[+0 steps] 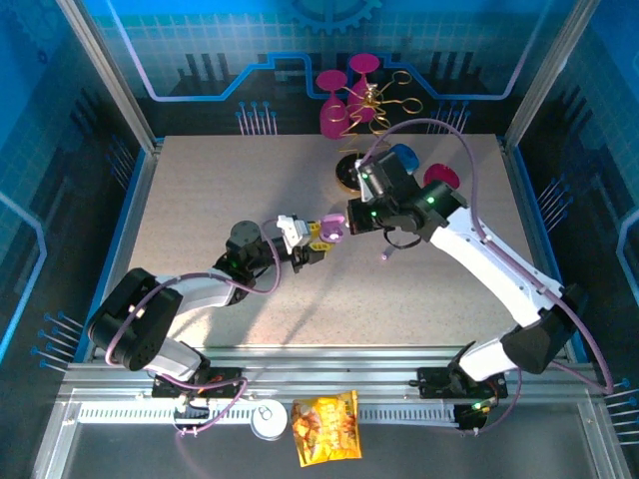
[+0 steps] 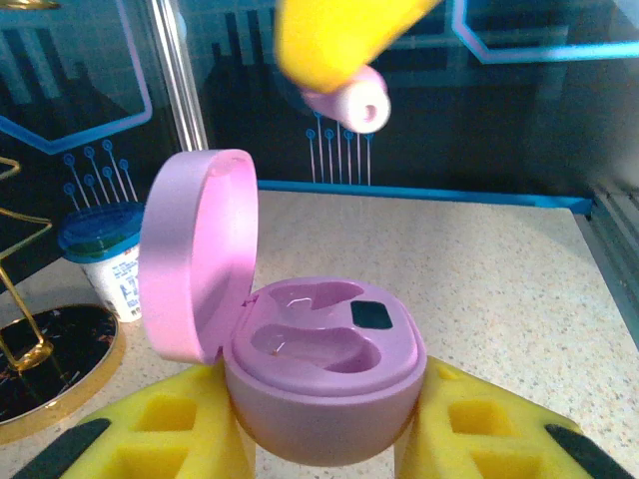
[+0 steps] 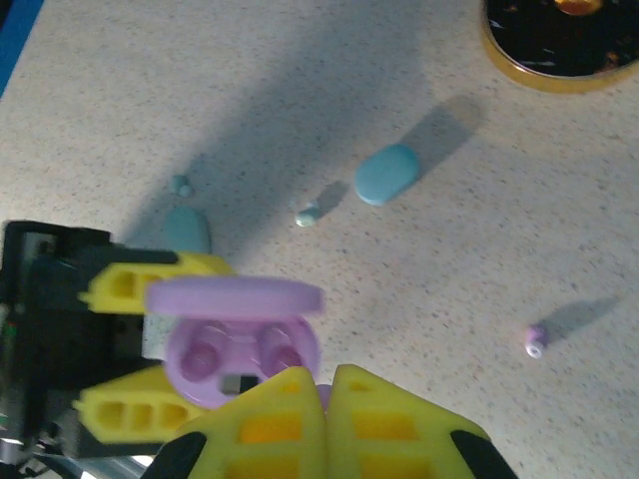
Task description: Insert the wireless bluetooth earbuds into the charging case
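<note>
The left gripper [image 2: 324, 434] clamps the open case [image 2: 319, 349] at lower centre of the left wrist view, wells empty, and the right gripper [image 3: 327, 399] pinches one lilac bud [image 2: 351, 102] above it; a second bud [image 3: 536, 339] lies loose at right of the right wrist view, so both insertions remain.

No readable text anywhere. Snack bag [image 1: 325, 427] has print on its orange front and the tub [image 2: 108, 271] has a printed label, but both are too small or blurred to make out. Case [image 2: 324, 384] and earbud [image 2: 351, 103] carry no legible marks; backdrop gear [image 1: 334, 10] is just a graphic.
</note>
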